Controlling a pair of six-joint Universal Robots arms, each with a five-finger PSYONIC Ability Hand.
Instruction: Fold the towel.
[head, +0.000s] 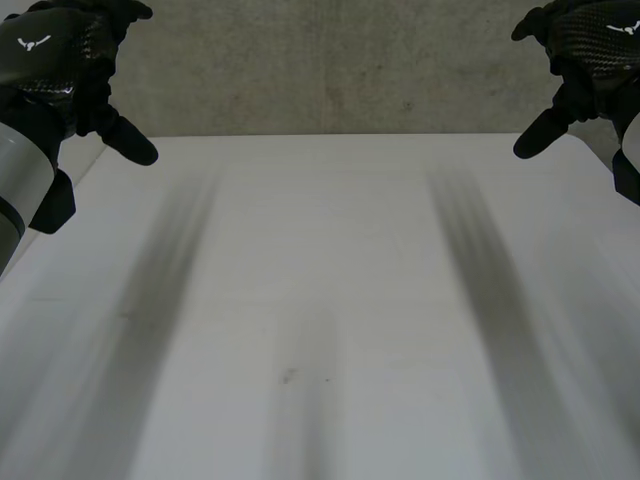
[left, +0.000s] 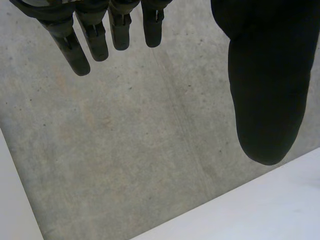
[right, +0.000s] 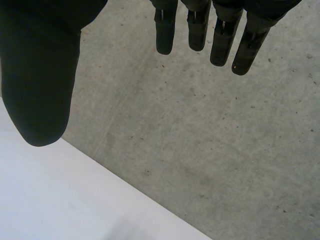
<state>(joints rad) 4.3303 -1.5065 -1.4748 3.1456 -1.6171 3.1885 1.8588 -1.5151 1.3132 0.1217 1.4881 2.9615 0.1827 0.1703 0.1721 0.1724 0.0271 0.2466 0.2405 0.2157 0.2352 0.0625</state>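
I'm hovering left hand (head: 62, 62) and right hand (head: 592, 48) open, fingers straight, gripping nothing, over the far corners of the desk (head: 320, 300). Can't tell where the towel is; I'm locating it first, before reaching down.

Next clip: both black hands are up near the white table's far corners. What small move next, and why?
Probably just hold position and wait: the left black hand and right black hand hang open, holding nothing, above the far corners of the white table, whose surface between them is bare.
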